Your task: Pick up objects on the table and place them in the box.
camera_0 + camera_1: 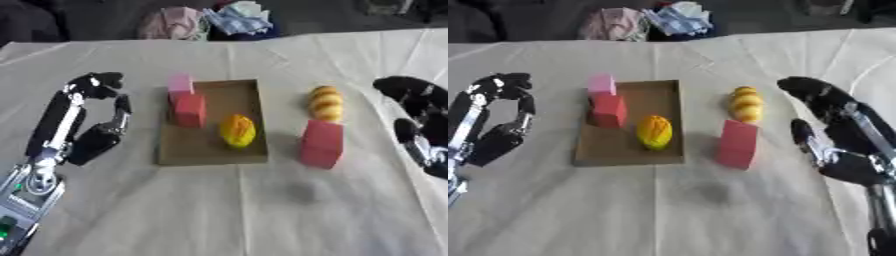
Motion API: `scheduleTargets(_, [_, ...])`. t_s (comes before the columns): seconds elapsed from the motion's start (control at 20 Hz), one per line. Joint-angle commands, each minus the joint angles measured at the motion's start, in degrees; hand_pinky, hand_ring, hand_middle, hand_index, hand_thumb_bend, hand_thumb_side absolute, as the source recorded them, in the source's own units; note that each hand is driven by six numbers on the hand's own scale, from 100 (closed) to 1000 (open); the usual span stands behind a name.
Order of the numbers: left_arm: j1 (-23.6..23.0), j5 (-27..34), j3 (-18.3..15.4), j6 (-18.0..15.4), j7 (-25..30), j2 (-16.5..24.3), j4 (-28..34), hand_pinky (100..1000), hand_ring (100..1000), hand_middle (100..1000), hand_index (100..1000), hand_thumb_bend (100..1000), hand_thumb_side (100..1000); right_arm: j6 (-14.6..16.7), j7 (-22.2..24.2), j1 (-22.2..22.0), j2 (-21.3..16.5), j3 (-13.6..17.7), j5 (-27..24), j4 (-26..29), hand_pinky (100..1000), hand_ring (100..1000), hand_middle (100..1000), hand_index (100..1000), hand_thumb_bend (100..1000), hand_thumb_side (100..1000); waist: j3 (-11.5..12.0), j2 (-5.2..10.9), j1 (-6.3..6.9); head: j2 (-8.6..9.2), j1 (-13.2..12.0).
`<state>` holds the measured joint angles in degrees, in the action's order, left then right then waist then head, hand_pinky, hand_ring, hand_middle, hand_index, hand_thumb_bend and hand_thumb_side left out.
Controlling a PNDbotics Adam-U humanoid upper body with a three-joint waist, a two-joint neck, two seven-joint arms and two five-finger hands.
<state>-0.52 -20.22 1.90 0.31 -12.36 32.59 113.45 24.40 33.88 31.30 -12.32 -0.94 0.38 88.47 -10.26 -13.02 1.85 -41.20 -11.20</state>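
Red block [737, 144] standing upright on the cloth, just inboard of the right hand [837, 135], between that hand and the box [614, 147]. Flat faces and square edges, so probably stiff and light, likely foam or painted wood: best taken across two opposite side faces, low enough not to tip it. Smooth sides may slip if pinched near the top edge.

Yellow lumpy roll [746, 104] lying beyond the block, ahead of the right hand's fingertips and a little inboard. Looks like a toy pastry of joined bumps, rounded and probably soft or hollow. Best grasped across its narrow waist, thumb on one side, fingers on the other; likely to roll if nudged.

Already inside the box: a yellow oval thing [654, 132] near the front, a red block [609, 111] at the side nearer the left hand, and a pink block [601, 84] at the far corner, apparently resting on the rim.

Right hand spread, fingers extended, holding nothing, clear of both pieces. Left hand [96, 135] out to the left of the box, fingers relaxed and arched, empty. Pale cloth [675, 215] under everything.
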Motion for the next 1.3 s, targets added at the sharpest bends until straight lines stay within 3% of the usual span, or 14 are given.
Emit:
scheduleTargets(0.05, [-0.15, 0.91, 0.19, -1.62, 0.50, -1.15, 1.14, 728, 671, 666, 842, 100, 674, 4.38, -0.02, 4.80, -4.22, -0.96, 2.59, -4.37, 989, 932, 856, 911, 100, 301, 0.77, 2.14, -0.99, -1.16, 2.06])
scheduleTargets(0.1, [-0.26, 1.08, 0.59, -1.69, 0.81, -1.79, 1.14, 726, 666, 661, 841, 100, 679, 6.04, 0.07, 6.43, -5.11, -1.46, 3.42, -6.30, 985, 932, 854, 914, 100, 336, 1.16, 2.25, -1.11, -1.53, 2.66])
scheduleTargets(0.15, [-0.36, 1.33, 1.06, -1.64, 1.13, -2.45, 1.14, 725, 665, 660, 840, 100, 684, 7.62, 0.19, 7.96, -5.96, -1.97, 4.24, -8.20, 984, 932, 857, 914, 100, 277, 1.55, 2.37, -1.22, -1.90, 3.26])
scheduleTargets(0.4, [-0.73, 2.52, 3.32, -0.91, 3.02, -5.53, 1.14, 723, 657, 652, 840, 100, 721, 14.72, 1.40, 14.74, -9.24, -4.87, 7.97, -18.57, 980, 944, 871, 933, 100, 219, 3.36, 2.90, -1.60, -2.87, 6.08])
scheduleTargets(0.75, [-0.74, 6.10, 4.57, -0.07, 5.43, -8.41, 1.14, 723, 652, 648, 843, 100, 751, 22.20, 5.10, 21.41, -9.92, -8.18, 15.63, -30.85, 989, 975, 905, 967, 100, 198, 5.03, 3.36, -1.81, -2.91, 8.37])
scheduleTargets(0.8, [-0.72, 6.38, 4.63, 0.06, 5.66, -8.75, 1.14, 723, 652, 648, 843, 100, 726, 23.13, 5.93, 22.14, -9.80, -8.54, 17.02, -32.43, 992, 982, 912, 970, 100, 122, 5.18, 3.40, -1.82, -2.91, 8.57])
scheduleTargets(0.85, [-0.72, 6.69, 4.71, 0.21, 5.90, -9.06, 1.14, 724, 653, 648, 844, 100, 759, 24.03, 6.81, 22.73, -9.66, -8.82, 18.44, -33.88, 994, 987, 919, 974, 100, 202, 5.30, 3.43, -1.84, -2.91, 8.76])
scheduleTargets(1.05, [-0.82, 7.04, 4.91, 0.75, 6.96, -10.04, 1.14, 725, 653, 649, 846, 100, 770, 26.98, 9.72, 24.31, -9.30, -9.06, 24.21, -38.67, 1000, 1000, 940, 987, 100, 213, 5.68, 3.55, -1.85, -2.91, 9.40])
scheduleTargets(1.3, [-0.86, 6.95, 5.16, 1.56, 7.94, -11.14, 1.14, 727, 654, 650, 848, 100, 783, 27.55, 8.98, 25.26, -9.00, -7.23, 30.49, -42.43, 997, 1000, 946, 990, 100, 265, 5.91, 3.64, -1.67, -2.91, 9.78])
